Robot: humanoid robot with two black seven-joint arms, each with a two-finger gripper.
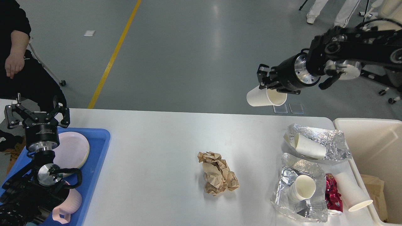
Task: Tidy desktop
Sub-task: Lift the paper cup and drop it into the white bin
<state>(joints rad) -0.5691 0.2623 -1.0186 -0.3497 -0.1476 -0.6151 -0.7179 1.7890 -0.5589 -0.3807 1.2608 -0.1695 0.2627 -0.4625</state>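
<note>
White desktop [157, 150] spans the lower field. Cream bin [370, 147] stands just beside its right edge; blue tray [97, 150] rests on its left end, bearing pale plates [73, 149] and a pink mug [70, 204]. Left gripper [37, 110], jaws apart and empty, hovers over the tray. Right gripper [267, 82], raised above the far edge, is clamped on a tilted paper cup [262, 96]. Crumpled brown paper [218, 177] lies mid-desktop; foil wraps [326, 144] and further cups [353, 191] lie at right.
</note>
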